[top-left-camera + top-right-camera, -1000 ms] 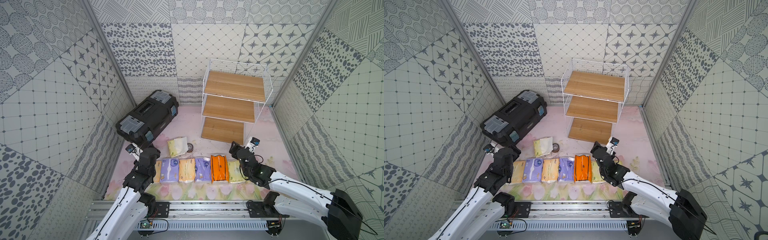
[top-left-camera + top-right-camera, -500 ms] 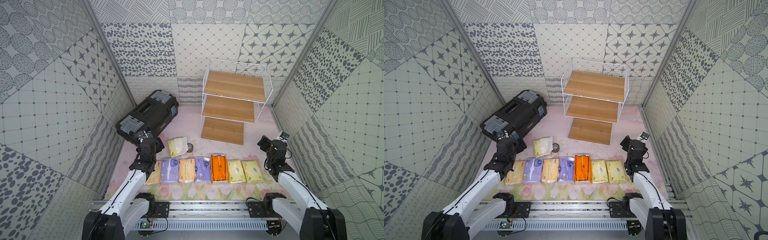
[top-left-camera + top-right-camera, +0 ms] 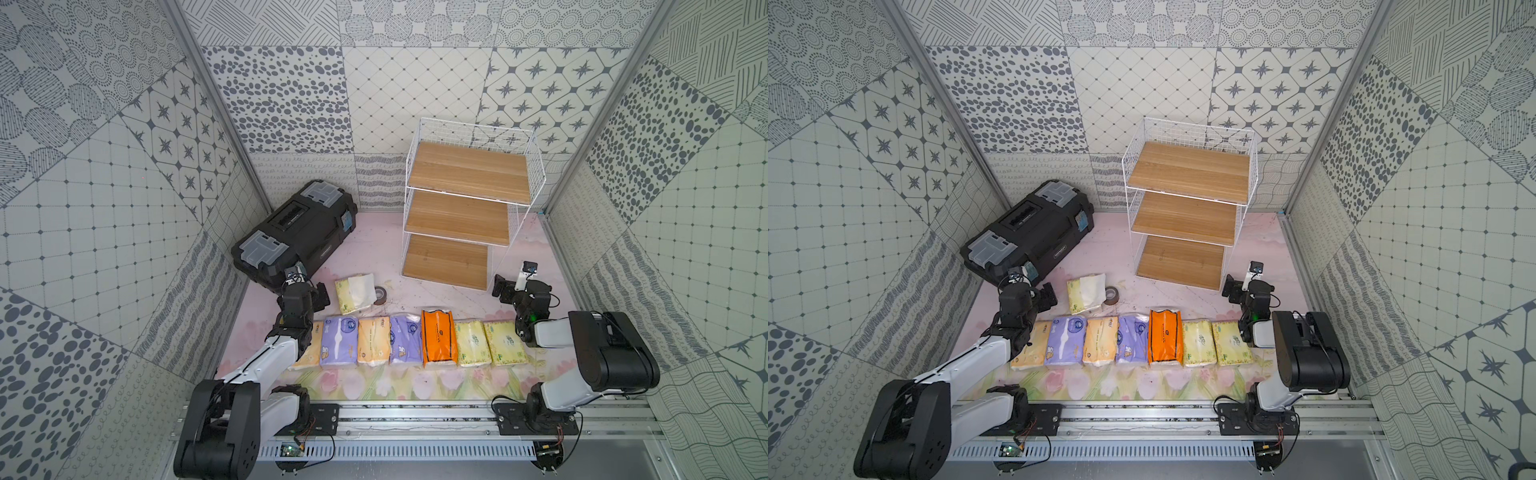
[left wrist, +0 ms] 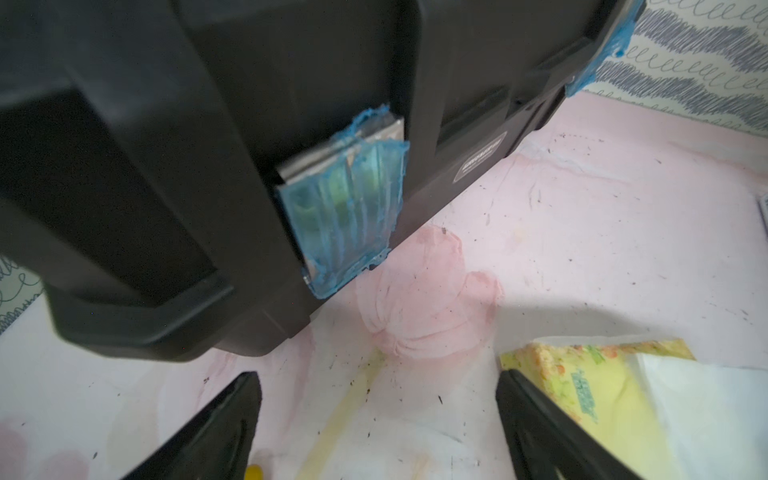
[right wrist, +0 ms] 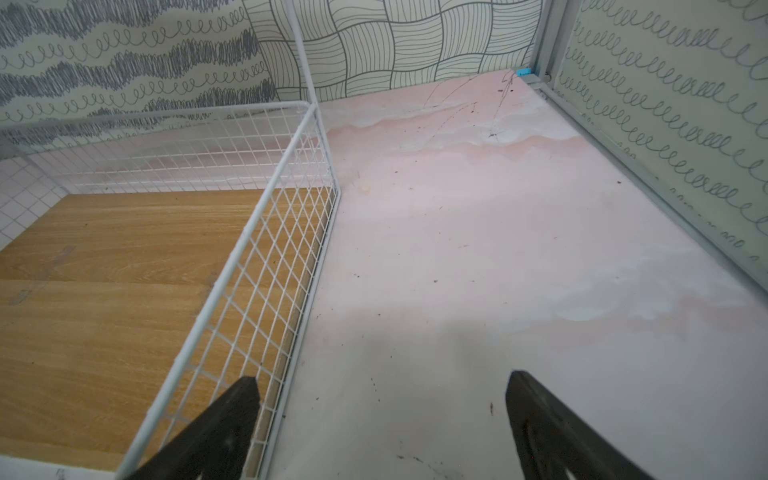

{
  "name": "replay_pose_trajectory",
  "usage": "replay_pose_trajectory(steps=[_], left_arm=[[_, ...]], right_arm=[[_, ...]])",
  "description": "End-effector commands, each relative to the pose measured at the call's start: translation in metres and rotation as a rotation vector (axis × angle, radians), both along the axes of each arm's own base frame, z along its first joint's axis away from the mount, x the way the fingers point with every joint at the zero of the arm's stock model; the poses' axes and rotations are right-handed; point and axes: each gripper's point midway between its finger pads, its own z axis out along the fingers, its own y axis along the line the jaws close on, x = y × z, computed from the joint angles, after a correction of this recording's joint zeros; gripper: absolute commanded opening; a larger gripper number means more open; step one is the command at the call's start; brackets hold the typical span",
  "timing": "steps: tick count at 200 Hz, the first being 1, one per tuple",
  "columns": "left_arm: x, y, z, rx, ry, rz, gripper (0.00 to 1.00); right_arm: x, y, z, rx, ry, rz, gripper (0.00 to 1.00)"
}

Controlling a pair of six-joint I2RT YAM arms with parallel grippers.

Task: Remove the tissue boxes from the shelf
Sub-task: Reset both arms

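Trouble from here would come mainly from needless motion: the shelf (image 3: 457, 216) shows three bare boards in both top views, so the job looks done. Seven tissue boxes (image 3: 374, 343) lie side by side in a row on the near counter (image 3: 415, 382), the bright orange pack (image 3: 438, 338) among them. An eighth, the pale yellow-green pack (image 3: 353, 293), lies apart and farther back, just beside the tape roll (image 3: 379, 295).

The left jaws stand wide and empty, close to the toolbox (image 3: 297, 232) and to that stray pack. A careless swing could knock the toolbox or drag the white sheet lying on the pack.

The right jaws, also wide and empty, hover near the shelf's near right corner. In the right wrist view one tip lines up with the wire side, so a low sweep to the left could snag the grid and tip the rack. Either arm pulling back low across the row could scatter it.
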Motion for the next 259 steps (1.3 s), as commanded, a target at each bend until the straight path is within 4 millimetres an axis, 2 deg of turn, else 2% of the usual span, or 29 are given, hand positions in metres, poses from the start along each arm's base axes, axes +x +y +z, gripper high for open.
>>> replay_pose_trajectory(steps=[1, 91, 106, 123, 126, 131, 143, 159, 259], left_arm=[[0.019, -0.006, 0.027, 0.037, -0.186, -0.064, 0.93], [0.042, -0.038, -0.014, 0.003, -0.21, -0.255, 0.93], [0.046, -0.042, -0.02, -0.019, -0.143, -0.275, 0.92], [0.052, -0.034, -0.02, 0.003, -0.134, -0.228, 0.92], [0.052, -0.035, -0.022, 0.0, -0.116, -0.221, 0.98], [0.054, -0.034, -0.023, 0.005, -0.098, -0.207, 0.99], [0.058, -0.038, -0.021, 0.084, -0.095, -0.191, 0.99], [0.058, -0.046, -0.021, 0.098, -0.095, -0.224, 0.99], [0.06, -0.047, -0.023, 0.043, -0.08, -0.266, 0.99]], right_arm=[[0.01, 0.004, 0.032, -0.013, -0.137, 0.034, 0.97], [0.015, 0.006, 0.031, -0.014, -0.109, 0.053, 0.97], [0.015, 0.007, 0.031, -0.013, -0.109, 0.054, 0.97], [0.015, 0.006, 0.031, -0.013, -0.108, 0.053, 0.97], [0.015, 0.006, 0.031, -0.015, -0.108, 0.052, 0.97], [0.015, 0.006, 0.031, -0.015, -0.108, 0.052, 0.97], [0.015, 0.006, 0.03, -0.015, -0.105, 0.05, 0.97], [0.015, 0.006, 0.031, -0.015, -0.106, 0.05, 0.97], [0.016, 0.006, 0.031, -0.016, -0.105, 0.048, 0.97]])
